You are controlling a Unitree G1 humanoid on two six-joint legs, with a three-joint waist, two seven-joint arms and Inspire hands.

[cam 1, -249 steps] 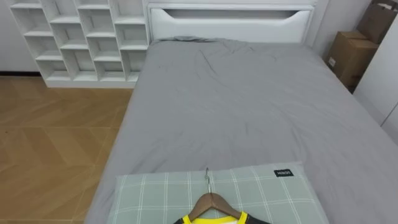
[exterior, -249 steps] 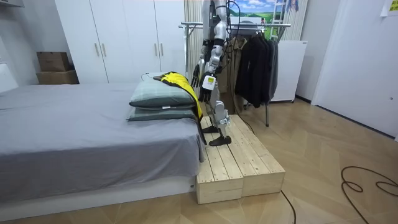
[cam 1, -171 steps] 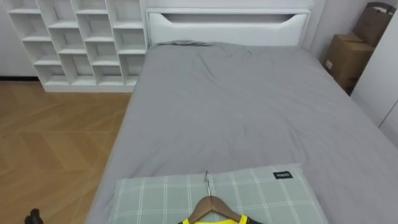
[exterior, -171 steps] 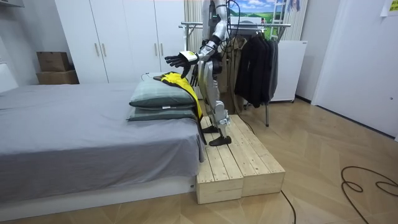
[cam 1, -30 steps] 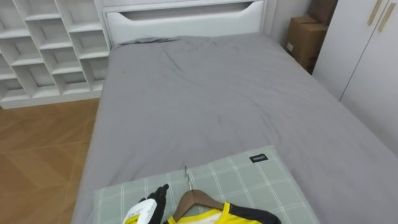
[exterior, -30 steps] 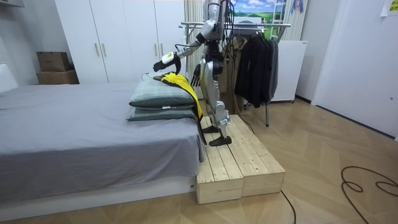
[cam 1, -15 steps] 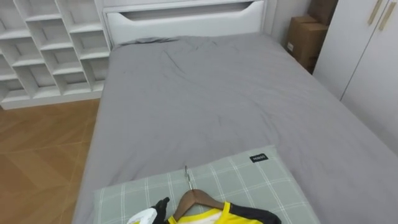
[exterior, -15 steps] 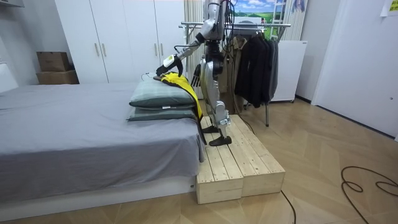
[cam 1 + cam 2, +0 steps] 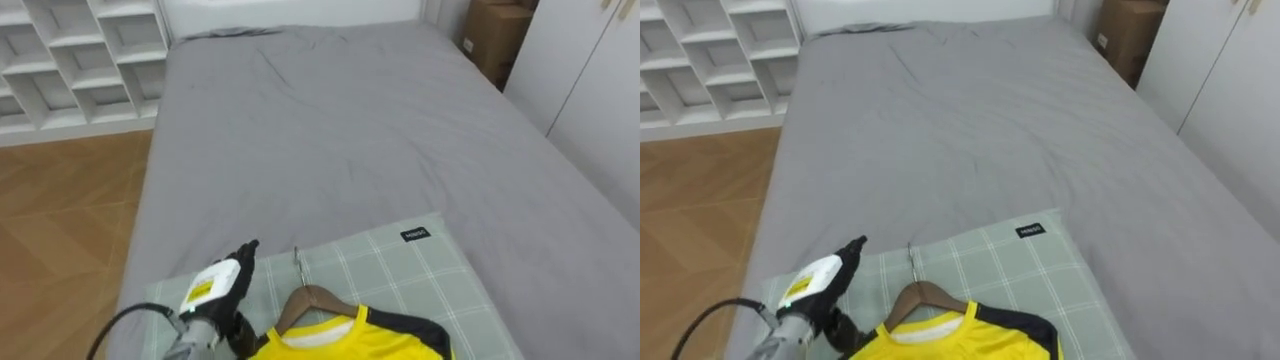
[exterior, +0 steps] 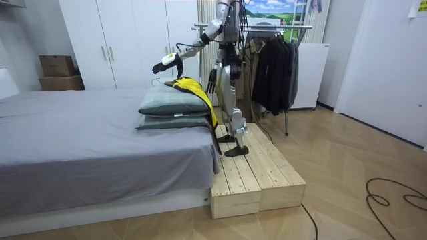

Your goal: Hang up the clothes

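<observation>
A yellow shirt (image 9: 345, 340) on a wooden hanger (image 9: 312, 299) lies on a checked pillow (image 9: 405, 275) at the bottom of the frame, hook pointing up the bed (image 9: 340, 130). The left robot hand (image 9: 218, 288) hovers lower left beside the hanger, fingers loose, holding nothing, likely lining up a grasp. The right robot hand (image 10: 211, 80) hangs by the hip, grip unclear.

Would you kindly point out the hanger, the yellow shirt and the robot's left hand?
Hanger (image 9: 312, 295): left eye view, wooden top.
Shirt (image 9: 345, 346): left eye view, yellow front.
Left hand (image 9: 222, 286): left eye view, back of hand.
</observation>
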